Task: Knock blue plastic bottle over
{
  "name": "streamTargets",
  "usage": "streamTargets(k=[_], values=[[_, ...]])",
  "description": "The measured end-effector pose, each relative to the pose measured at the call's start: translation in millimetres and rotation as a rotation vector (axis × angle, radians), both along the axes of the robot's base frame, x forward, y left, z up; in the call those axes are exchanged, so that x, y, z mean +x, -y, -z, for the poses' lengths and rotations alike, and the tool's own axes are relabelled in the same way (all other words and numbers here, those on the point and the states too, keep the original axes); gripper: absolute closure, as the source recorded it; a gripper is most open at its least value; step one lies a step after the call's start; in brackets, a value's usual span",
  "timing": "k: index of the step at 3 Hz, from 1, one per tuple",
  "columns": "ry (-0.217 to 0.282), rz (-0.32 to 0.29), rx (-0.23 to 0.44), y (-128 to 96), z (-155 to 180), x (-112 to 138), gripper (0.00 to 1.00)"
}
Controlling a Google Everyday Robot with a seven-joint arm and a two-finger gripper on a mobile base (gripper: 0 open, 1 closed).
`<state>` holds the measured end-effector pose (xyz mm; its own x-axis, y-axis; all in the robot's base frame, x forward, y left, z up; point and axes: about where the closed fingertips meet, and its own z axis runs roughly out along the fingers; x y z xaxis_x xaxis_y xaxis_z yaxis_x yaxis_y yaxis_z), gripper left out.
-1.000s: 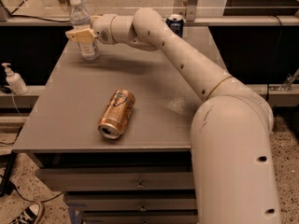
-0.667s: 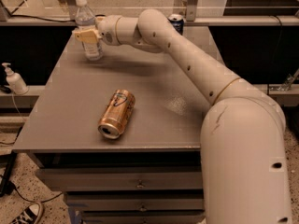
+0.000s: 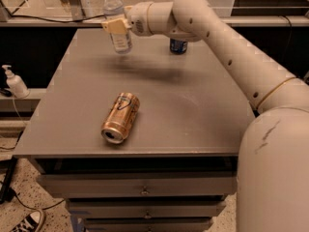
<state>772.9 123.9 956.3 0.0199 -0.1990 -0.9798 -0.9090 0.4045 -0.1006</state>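
So the blue plastic bottle (image 3: 119,40) is standing at about 11 o'clock on the grey table (image 3: 193,105), near the far edge. It looks upright, maybe leaning a hair, hard to call from this angle. The gripper (image 3: 115,26) is right up against the bottle's middle, covering part of the label, with the white cap poking out above it. The gripper is closed around the bottle. The arm (image 3: 227,42) reaches in from the 4 o'clock corner across the back of the table.

A gold can (image 3: 120,117) lies on its side at around 7 o'clock, open end facing the front edge. A dark blue can (image 3: 178,46) stands at 12 o'clock, partly behind the arm. A white pump bottle (image 3: 15,82) sits off the table at 9 o'clock.
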Motion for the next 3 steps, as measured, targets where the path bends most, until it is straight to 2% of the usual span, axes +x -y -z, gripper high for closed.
streamTargets(k=[1, 2, 3], values=[[-0.009, -0.010, -0.102, 37.2, -13.1, -6.8, 1.00], [-0.023, -0.061, -0.271, 54.3, -9.6, -18.3, 1.00], [-0.028, -0.156, -0.464, 49.8, 7.3, -36.4, 1.00]])
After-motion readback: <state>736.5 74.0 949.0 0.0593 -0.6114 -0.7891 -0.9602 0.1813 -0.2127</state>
